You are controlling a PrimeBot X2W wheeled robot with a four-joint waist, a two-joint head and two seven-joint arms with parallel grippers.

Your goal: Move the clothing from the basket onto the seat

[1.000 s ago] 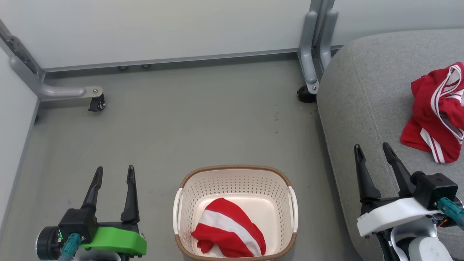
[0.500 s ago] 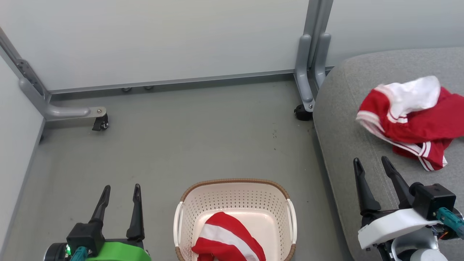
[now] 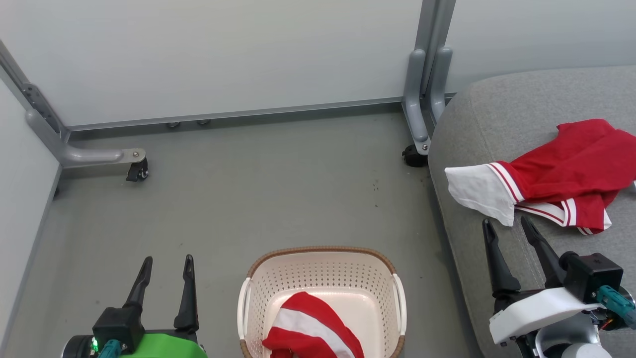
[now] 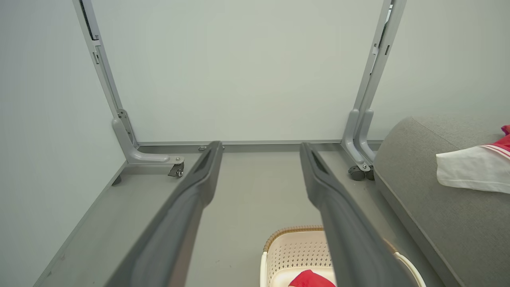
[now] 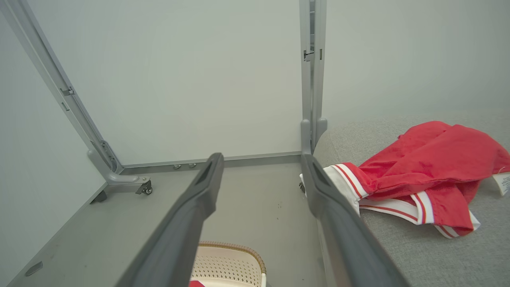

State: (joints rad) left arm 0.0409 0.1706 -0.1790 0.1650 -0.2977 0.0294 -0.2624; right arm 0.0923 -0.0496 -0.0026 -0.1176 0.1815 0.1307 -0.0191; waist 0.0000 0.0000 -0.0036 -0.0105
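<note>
Grey floor [image 3: 248,199], basket [image 3: 318,248] at bottom centre with the smaller red-and-white piece [image 3: 313,333] inside, between the claws. Red jersey [image 3: 571,174] lies on the seat [image 3: 497,114] at right, just above the right claw [image 3: 506,223]. Left claw [image 3: 168,258] and right claw are both spread wide and empty. The jersey was bunched half a second ago and is now flatter, white sleeve leftward. Right wrist view adds its white tag [image 5: 503,182].

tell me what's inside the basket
One crumpled red garment with a wide white band lies in the basket, against its near side. Bare cream bottom shows beyond it; whatever is under the cloth is covered.
</note>
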